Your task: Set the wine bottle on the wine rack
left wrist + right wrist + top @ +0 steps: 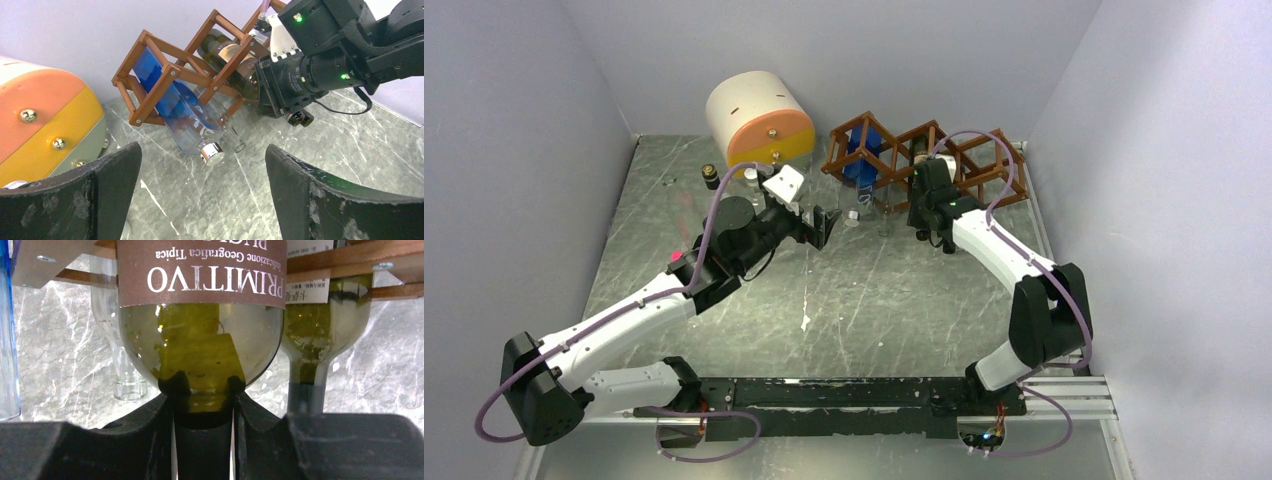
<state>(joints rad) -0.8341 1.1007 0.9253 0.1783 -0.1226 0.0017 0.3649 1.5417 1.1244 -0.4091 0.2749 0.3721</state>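
Upper right, the right tool (204, 383) clamped the neck of the bottle (200, 335), body already in the rack (159, 91); only release was left. The left tool (824, 226) gaped.

the left arm (624, 320) stretches from its base up and toward the middle, forearm raised and wrist about level. its left tool (202, 150) has both fingers (100, 192) spread wide with nothing between them. the right arm (999, 250) bends sharply at the elbow and reaches forward and to the left. its right tool (204, 385) is clamped tight on the neck of the wine bottle (200, 340).
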